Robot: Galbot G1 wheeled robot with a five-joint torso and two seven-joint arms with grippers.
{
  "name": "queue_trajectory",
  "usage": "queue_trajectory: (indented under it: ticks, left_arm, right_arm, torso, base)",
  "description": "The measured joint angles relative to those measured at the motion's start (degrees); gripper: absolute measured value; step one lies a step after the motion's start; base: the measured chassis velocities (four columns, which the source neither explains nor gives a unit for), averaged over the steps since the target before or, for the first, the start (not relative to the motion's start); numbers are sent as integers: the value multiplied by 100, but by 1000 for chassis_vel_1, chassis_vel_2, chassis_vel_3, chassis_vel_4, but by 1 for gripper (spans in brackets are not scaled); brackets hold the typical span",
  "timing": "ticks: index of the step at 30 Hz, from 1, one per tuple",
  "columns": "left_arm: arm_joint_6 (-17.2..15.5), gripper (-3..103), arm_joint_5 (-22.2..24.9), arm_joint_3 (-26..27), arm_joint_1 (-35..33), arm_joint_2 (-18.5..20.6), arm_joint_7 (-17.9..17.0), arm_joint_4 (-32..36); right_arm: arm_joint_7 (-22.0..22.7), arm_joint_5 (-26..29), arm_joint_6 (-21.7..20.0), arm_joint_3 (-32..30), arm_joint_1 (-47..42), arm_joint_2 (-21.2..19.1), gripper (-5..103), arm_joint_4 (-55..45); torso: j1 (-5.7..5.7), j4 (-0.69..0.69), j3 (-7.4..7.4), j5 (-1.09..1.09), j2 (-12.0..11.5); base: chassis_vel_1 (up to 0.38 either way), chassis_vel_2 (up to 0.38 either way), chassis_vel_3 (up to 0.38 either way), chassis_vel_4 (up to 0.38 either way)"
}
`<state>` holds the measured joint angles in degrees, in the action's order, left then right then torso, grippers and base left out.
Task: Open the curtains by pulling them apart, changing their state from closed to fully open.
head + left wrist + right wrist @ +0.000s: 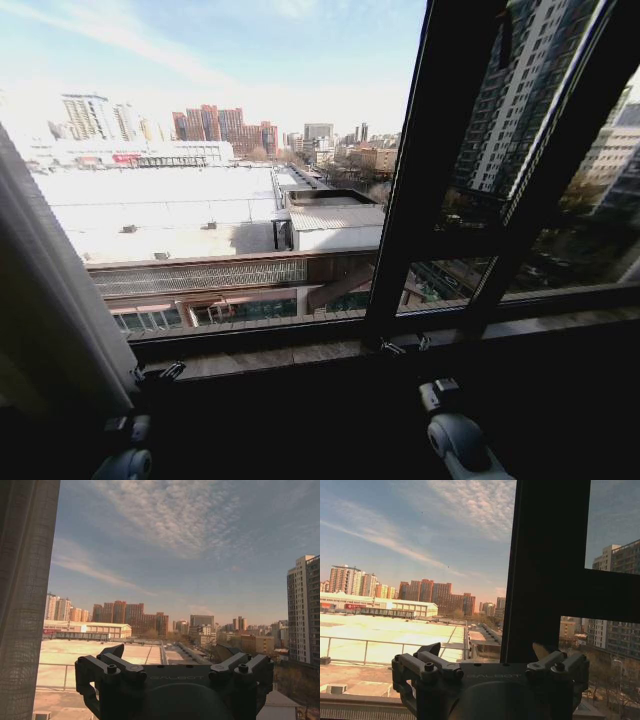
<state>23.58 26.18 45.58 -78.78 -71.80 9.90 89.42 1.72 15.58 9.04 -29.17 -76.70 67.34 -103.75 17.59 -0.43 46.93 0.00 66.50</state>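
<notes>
Sheer curtain panel (45, 290) is hanging bunched at nine o'clock, window glass exposed.
Left gripper (158, 375) is sitting beside it with fingers spread, gripping nothing; right gripper (403, 345) is likewise spread at the black window frame (430, 170).

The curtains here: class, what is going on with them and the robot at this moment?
The curtain is gathered at the far left of the window, leaving the glass and the black window frame uncovered. The left gripper sits low beside the fabric's edge, the right gripper low by the frame post. Both have their jaws open and hold nothing.
</notes>
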Motion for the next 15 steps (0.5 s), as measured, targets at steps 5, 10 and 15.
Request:
queue_trajectory:
  ticks: [5, 10, 15]
  left_arm:
    - [-5, 100, -52, 9, -31, -10, -51, 42]
    - [-10, 100, -59, 14, -35, -10, -64, 46]
    - [-14, 100, -59, 16, -35, -10, -69, 46]
  right_arm:
    - [0, 0, 0, 0, 0, 0, 100, 0]
    - [0, 0, 0, 0, 0, 0, 100, 0]
    - [0, 0, 0, 0, 0, 0, 100, 0]
  torso:
    - [0, 0, 0, 0, 0]
    - [0, 0, 0, 0, -1]
    - [0, 0, 0, 0, -1]
  base:
    - [0, 0, 0, 0]
    - [0, 0, 0, 0]
    - [0, 0, 0, 0]
